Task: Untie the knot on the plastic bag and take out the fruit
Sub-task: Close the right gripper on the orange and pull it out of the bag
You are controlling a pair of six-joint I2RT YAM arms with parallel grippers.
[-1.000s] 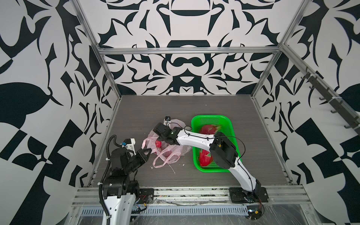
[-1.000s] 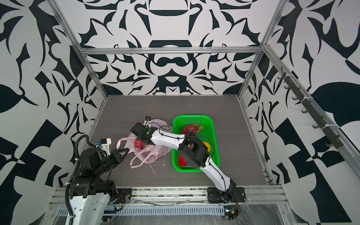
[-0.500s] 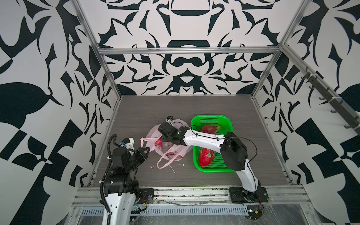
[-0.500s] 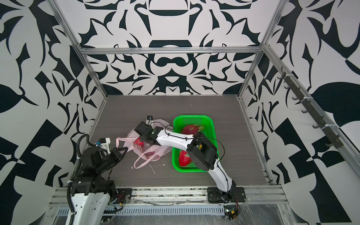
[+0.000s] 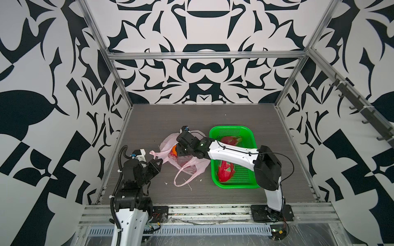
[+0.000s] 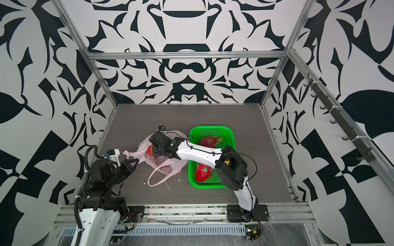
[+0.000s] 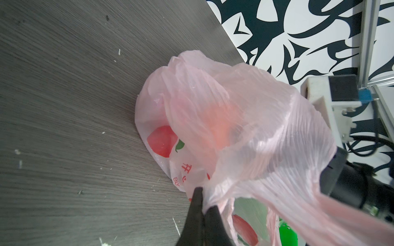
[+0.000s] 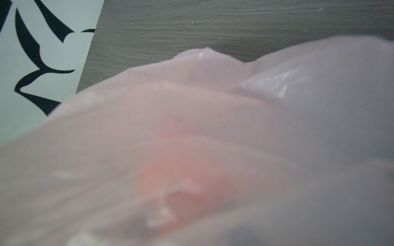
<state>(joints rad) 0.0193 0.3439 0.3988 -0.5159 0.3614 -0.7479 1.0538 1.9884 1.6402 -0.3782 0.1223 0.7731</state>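
At the bottom of a top view, aluminium rails (image 5: 202,213) edge the dark grey wood-grain tabletop (image 5: 213,196). At centre, the left gripper (image 5: 159,161) is clamped on the thin translucent pink plastic bag (image 5: 168,142). The right gripper (image 5: 179,149) is buried inside it, and I cannot tell its grip. A green perforated plastic basket (image 5: 230,128) sits just right, with black-and-white patterned walls (image 5: 202,27) behind.

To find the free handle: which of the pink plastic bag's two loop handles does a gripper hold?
The handle stretched leftward, pinched in the shut left gripper. The other loop lies slack on the grey table, in no gripper.
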